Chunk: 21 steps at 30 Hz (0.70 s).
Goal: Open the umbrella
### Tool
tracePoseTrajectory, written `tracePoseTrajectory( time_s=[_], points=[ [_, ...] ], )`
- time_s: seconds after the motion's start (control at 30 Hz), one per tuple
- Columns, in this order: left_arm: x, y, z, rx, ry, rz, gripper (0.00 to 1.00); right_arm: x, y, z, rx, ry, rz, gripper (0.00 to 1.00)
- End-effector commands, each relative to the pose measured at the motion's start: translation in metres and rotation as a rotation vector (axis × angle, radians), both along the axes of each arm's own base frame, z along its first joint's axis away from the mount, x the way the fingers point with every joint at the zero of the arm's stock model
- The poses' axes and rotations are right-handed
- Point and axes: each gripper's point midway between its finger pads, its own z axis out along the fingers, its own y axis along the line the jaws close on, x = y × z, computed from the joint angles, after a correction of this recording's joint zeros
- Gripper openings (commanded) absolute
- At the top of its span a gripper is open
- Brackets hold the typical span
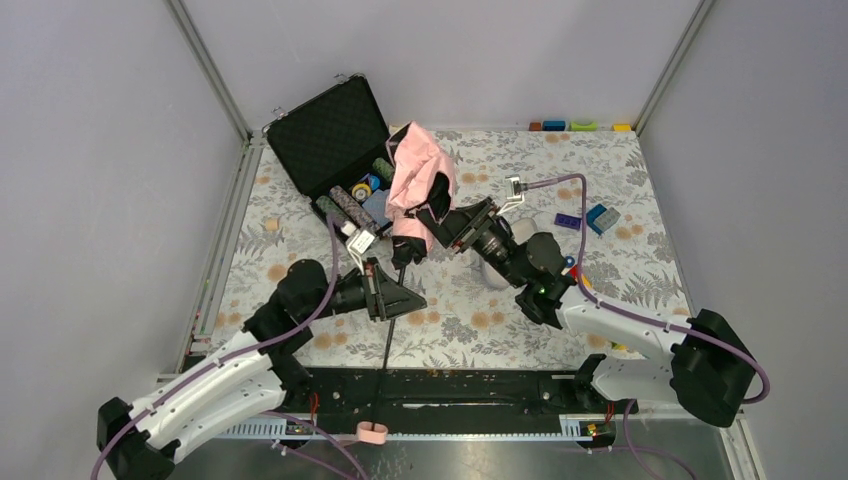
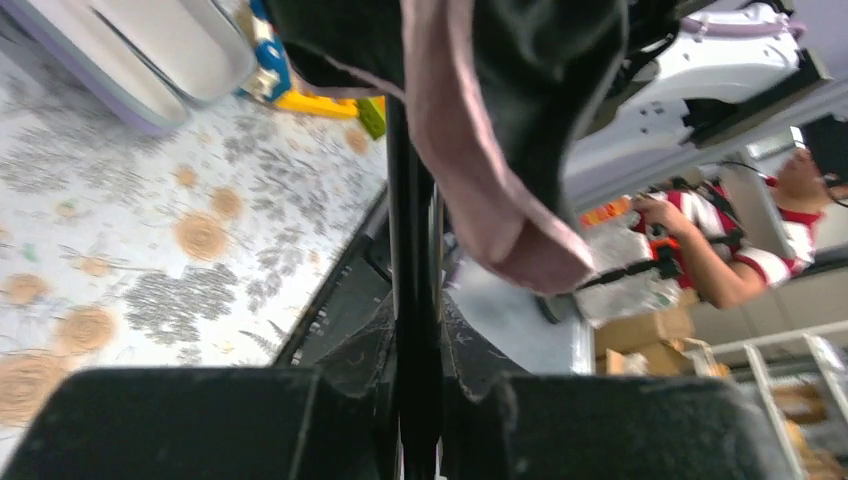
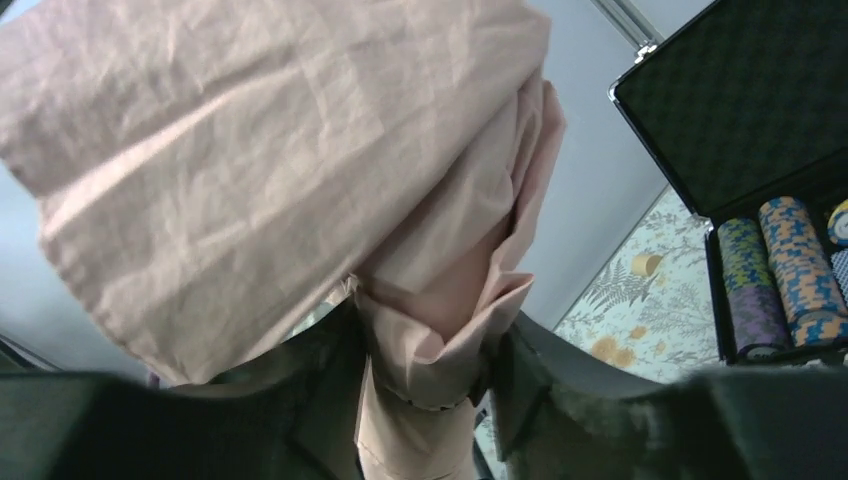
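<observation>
Two grippers are at the one umbrella (image 1: 418,170) here, which is found just above the middle of the top view, bunched up and not spread out. The crumpled pale pink canopy (image 3: 280,150) is reached by the right gripper (image 1: 440,218), coming in from the right. In the right wrist view a fold of pink fabric is seen between the two dark fingers (image 3: 620,420), jaws about half open and opening. The thin black shaft (image 1: 388,345) is run down from the canopy towards the bottom of the frame. The small pink handle (image 1: 372,432) is seen at bottom centre, below the black rail (image 1: 480,385) between the arm bases. The shaft is pinched by the left gripper (image 1: 398,295) just under the canopy. In the left wrist view it's shown going straight up between the fingers (image 2: 200,425), which are closed tight around it, with a pink hem and the black inner side hung across the top of the frame. An open black case (image 1: 325,135) is parked in the upper left, right by the canopy (touching or not can't be told), with rolls of chips (image 3: 790,260) lined up inside. A couple of blue blocks (image 1: 602,216) are sat on the floral tablecloth (image 1: 640,270) right of centre, well apart from the umbrella.
</observation>
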Motion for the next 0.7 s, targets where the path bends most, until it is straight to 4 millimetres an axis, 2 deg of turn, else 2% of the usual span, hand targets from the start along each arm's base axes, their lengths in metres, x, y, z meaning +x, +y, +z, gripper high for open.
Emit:
tracePoseTrajectory(
  time_s=[0.0, 0.1, 0.27, 0.37, 0.5, 0.67],
  points=[
    [0.029, 0.017, 0.029, -0.051, -0.224, 0.213, 0.0, 0.001, -0.018, 0.021, -0.022, -0.056, -0.083, 0.64],
    [0.05, 0.036, 0.027, -0.013, -0.301, 0.374, 0.0, 0.004, -0.027, 0.003, -0.106, -0.021, -0.129, 0.8],
    [0.073, 0.05, 0.022, 0.072, -0.347, 0.518, 0.0, 0.006, -0.037, -0.024, -0.227, 0.033, -0.18, 0.92],
    [0.085, 0.056, 0.018, 0.124, -0.377, 0.587, 0.0, -0.002, -0.03, -0.03, -0.287, 0.028, -0.174, 0.94],
    [0.099, 0.068, 0.01, 0.219, -0.384, 0.701, 0.0, -0.015, -0.011, -0.023, -0.325, 0.009, -0.17, 0.94],
    [0.108, 0.075, 0.005, 0.292, -0.401, 0.776, 0.0, -0.008, 0.004, -0.021, -0.474, 0.027, -0.254, 0.94]
  ],
)
